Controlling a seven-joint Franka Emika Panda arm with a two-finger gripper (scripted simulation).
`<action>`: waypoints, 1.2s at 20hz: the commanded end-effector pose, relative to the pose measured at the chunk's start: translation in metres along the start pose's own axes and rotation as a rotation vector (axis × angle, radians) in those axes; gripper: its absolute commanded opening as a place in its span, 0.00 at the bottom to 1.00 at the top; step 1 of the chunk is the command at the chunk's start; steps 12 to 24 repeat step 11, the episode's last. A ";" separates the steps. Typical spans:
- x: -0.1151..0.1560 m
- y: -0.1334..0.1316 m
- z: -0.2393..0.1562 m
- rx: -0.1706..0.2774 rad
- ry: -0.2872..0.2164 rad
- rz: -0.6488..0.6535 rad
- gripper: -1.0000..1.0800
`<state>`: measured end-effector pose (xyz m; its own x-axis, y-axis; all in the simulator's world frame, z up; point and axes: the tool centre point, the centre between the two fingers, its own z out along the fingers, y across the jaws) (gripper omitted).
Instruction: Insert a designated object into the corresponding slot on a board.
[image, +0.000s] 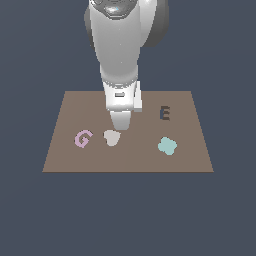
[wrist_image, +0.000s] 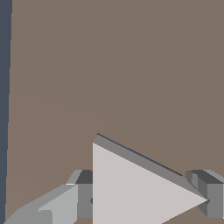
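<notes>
Now the gripper (wrist_image: 144, 197) has its fingers (wrist_image: 209, 194) straddling the triangle piece (wrist_image: 131, 188) low over the board (image: 190, 150), seemingly pinching flat edge against tip — light, rigid, slick-looking, likely safest held across its thin sides.

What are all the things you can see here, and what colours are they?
board: one, brown, flat on the dark floor.
pink G: one, pink, toward the exterior view's left of the board.
rounded blob: one, pale beige, just right of the G.
teal blob: one, teal, toward the exterior view's right.
E-shaped cutout: one, dark, above the teal blob.
triangle piece: one, pale grey-beige, between the fingers in the wrist view.
arm: one, white-grey, over the board's middle.
gripper: one, grey, closed on the triangle.
</notes>
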<state>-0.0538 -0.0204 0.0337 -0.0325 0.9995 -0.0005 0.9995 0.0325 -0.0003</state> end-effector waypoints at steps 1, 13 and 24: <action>0.000 0.000 0.003 0.000 0.000 -0.002 0.00; 0.000 0.000 0.003 0.000 0.000 -0.002 0.96; 0.000 0.000 0.003 0.000 0.000 -0.002 0.96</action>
